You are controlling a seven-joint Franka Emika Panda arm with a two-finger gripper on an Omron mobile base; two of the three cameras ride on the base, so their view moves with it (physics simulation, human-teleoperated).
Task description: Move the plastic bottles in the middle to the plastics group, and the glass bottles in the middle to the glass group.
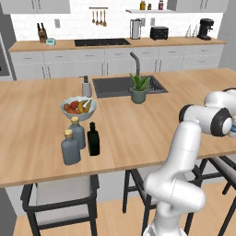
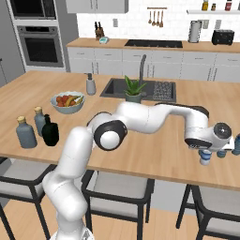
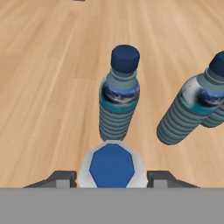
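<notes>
The gripper (image 3: 112,177) hangs over the island's near right edge, its fingers (image 3: 61,178) spread either side of a small bottle (image 3: 112,165) with a blue cap; whether they press it, I cannot tell. Just beyond stand two ribbed blue-capped bottles (image 3: 118,103), upright on the wood counter (image 1: 152,124). Far left, the black bottle (image 1: 93,139) stands near the two grey-blue stoppered bottles (image 1: 73,140). Behind them a bowl (image 1: 78,108) holds fruit; farther back, a sink (image 1: 124,86).
</notes>
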